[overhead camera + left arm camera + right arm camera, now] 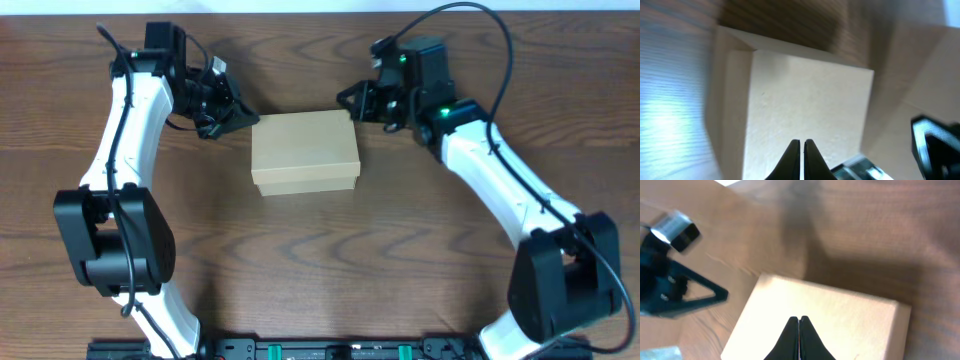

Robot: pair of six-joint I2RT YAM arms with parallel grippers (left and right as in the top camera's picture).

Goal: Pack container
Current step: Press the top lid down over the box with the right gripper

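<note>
At the middle of the bench (330, 270) sits the cardboard box (305, 150), its lid folded down flat. Close by its far left corner hovers the left hand (236, 116), fingers pressed together and holding nothing. By the far right corner hangs the right hand (352, 100), likewise pinched together and empty.

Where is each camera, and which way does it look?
Overhead: above the table, looking straight down at the cardboard box; the left arm and right arm both show.
Left wrist: on the left arm, looking down past its own shut jaws at the box top; the other arm's jaws peek in at right.
Right wrist: on the right arm, looking down past its shut jaws at the box; the other arm's jaws show at left.
Shared: all three see the box.
</note>
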